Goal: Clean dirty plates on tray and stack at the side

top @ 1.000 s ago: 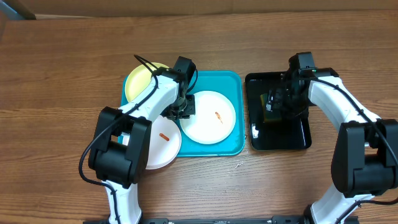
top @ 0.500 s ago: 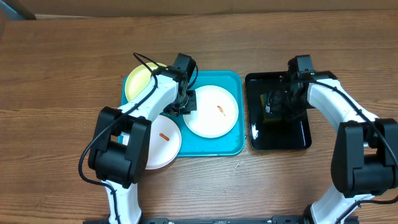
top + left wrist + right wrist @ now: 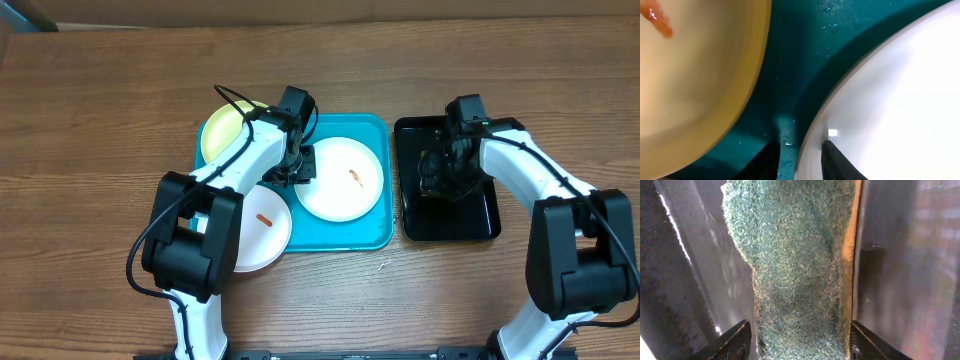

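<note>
On the turquoise tray (image 3: 340, 236) lie a pale yellow-green plate (image 3: 225, 135) at its back left and a white plate (image 3: 345, 190) at its right, each with an orange smear. A second white plate (image 3: 262, 235) overhangs the tray's front left corner. My left gripper (image 3: 301, 168) is at the right-hand white plate's left rim. In the left wrist view its jaws (image 3: 801, 145) stand open astride that rim (image 3: 807, 135), one finger over the tray (image 3: 790, 65), one over the plate (image 3: 890, 100). My right gripper (image 3: 800, 330) is open, its fingers close on either side of a green sponge (image 3: 800, 255).
A glossy black tray (image 3: 470, 222) stands right of the turquoise tray and holds the sponge under my right gripper (image 3: 441, 172). Bare wooden tabletop (image 3: 90, 150) lies to the left and at the back. The yellow-green plate (image 3: 695, 75) is close to my left fingers.
The right-hand white plate slid a little back and right with my left gripper, whose jaws have since parted. My right gripper shifted left over the sponge and its jaws narrowed.
</note>
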Controlling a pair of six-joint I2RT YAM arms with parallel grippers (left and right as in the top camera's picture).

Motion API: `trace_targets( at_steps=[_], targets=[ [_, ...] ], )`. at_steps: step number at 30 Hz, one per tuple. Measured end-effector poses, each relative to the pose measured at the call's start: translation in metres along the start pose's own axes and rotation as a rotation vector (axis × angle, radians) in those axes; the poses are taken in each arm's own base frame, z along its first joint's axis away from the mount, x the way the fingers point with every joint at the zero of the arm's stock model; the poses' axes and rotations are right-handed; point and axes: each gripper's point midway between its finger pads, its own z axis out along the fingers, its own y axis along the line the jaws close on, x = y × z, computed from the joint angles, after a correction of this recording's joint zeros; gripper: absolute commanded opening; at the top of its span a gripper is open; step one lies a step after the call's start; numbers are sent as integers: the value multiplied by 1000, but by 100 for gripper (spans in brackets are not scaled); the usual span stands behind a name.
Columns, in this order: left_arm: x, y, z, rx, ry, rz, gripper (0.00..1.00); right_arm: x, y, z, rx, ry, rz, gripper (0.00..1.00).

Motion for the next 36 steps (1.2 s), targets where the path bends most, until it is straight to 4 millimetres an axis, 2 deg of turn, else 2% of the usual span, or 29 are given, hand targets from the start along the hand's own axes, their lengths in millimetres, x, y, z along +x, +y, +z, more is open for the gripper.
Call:
trace_targets(
  at_steps=[3,11,12,13,14,18,19,20,21,24,26,30,36],
  targets=[
    [1,1,0,-2,4,0,30,0,-3,0,16,-3,3,57],
    [1,1,0,-3,6,0,31,2,-6,3,27,0,6,58],
    [2,1,0,-3,6,0,31,4,-6,5,28,3,10,55],
    [2,1,0,-3,6,0,31,5,-7,5,28,6,13,36],
    [2,1,0,-3,6,0,31,6,-7,6,29,8,15,4],
    [2,1,0,-4,8,0,31,9,-7,8,31,15,26,4],
    [2,1,0,-4,8,0,31,9,-7,8,32,17,26,4],
    [2,1,0,-4,8,-1,35,11,-8,8,34,22,27,37],
    [2,1,0,-4,8,0,37,13,-8,6,38,35,29,52],
    [2,1,0,-4,8,-1,40,9,-6,-2,41,37,32,69],
    [2,1,0,-4,8,0,40,-6,-2,-11,36,-8,20,72],
    [2,1,0,-4,8,-1,41,-34,1,-20,42,-111,15,72],
    [2,1,0,-4,9,-1,42,-49,-1,-14,51,-192,9,72]
  ],
)
